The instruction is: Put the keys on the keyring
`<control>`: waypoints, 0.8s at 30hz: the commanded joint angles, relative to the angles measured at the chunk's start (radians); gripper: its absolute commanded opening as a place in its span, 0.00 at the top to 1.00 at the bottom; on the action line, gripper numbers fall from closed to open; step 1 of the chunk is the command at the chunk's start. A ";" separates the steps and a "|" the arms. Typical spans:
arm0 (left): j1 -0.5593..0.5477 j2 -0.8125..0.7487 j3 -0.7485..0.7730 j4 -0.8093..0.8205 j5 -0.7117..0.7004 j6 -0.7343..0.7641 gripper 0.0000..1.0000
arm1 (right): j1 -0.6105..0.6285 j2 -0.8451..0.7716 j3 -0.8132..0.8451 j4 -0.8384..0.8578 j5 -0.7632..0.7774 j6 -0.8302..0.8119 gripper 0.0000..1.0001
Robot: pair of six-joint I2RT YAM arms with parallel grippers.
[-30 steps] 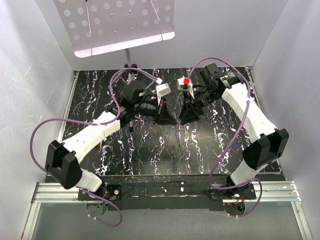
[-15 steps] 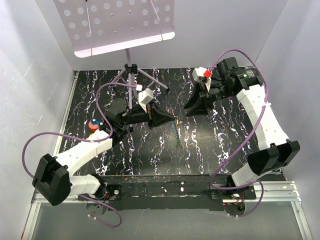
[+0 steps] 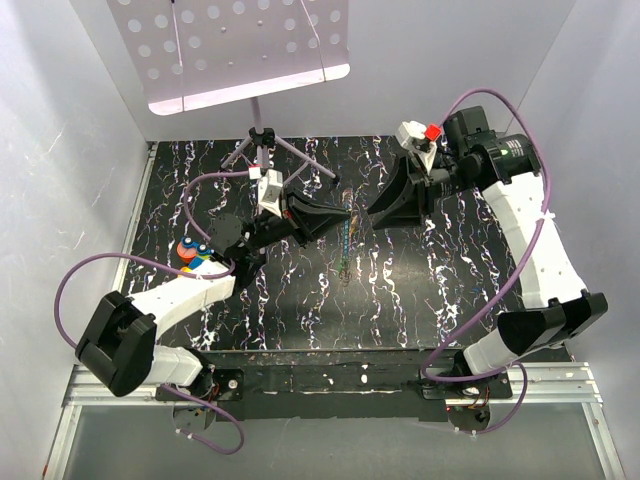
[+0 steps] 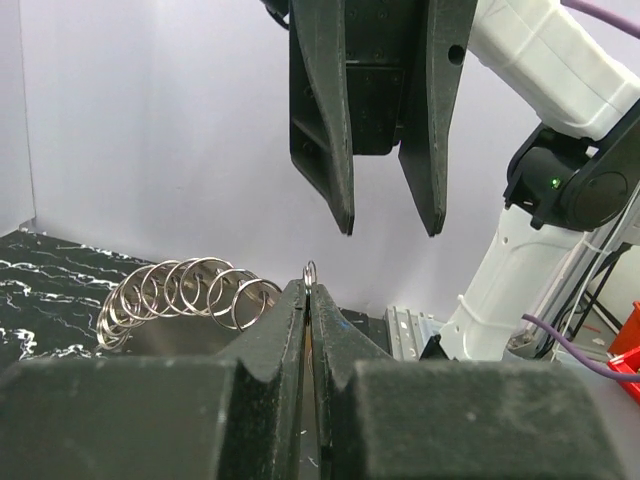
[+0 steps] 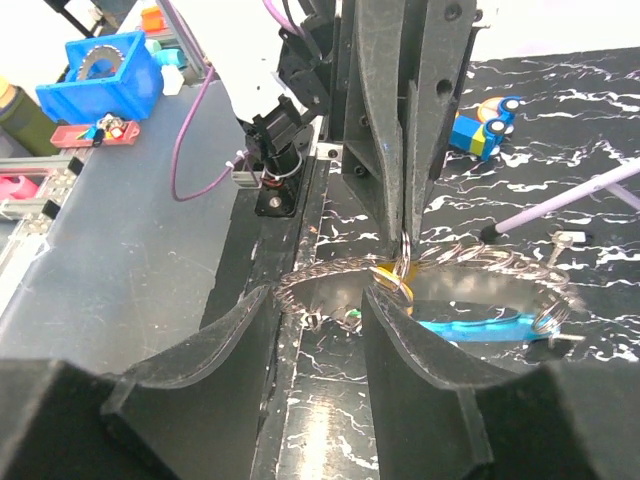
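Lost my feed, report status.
Left gripper shut on silver metal ring chain. Right gripper open, facing it. Blue plastic-headed key and yellow-orange key at chain. No obstruction seen.

Bright even lighting, soft shadows, sharp overhead view, blurry wrist-view foregrounds

White walls [image 3: 60, 120] enclose a black table [image 3: 420, 300] (veined white), a perforated panel [image 3: 240, 40] standing behind.

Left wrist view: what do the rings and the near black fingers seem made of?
The chain of rings looks like polished metal: thin, silvery, with bright glints. The fingers of the left gripper look like matte black plastic, judging by their dull, grainy surface.
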 commanded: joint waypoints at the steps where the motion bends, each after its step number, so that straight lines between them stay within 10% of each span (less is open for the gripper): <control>1: 0.001 -0.013 -0.013 0.103 -0.051 -0.034 1.00 | -0.016 -0.036 0.080 0.033 0.004 0.088 0.50; 24: 0.001 0.024 -0.039 0.122 -0.066 -0.048 1.00 | -0.051 -0.086 -0.114 0.275 -0.017 0.415 0.50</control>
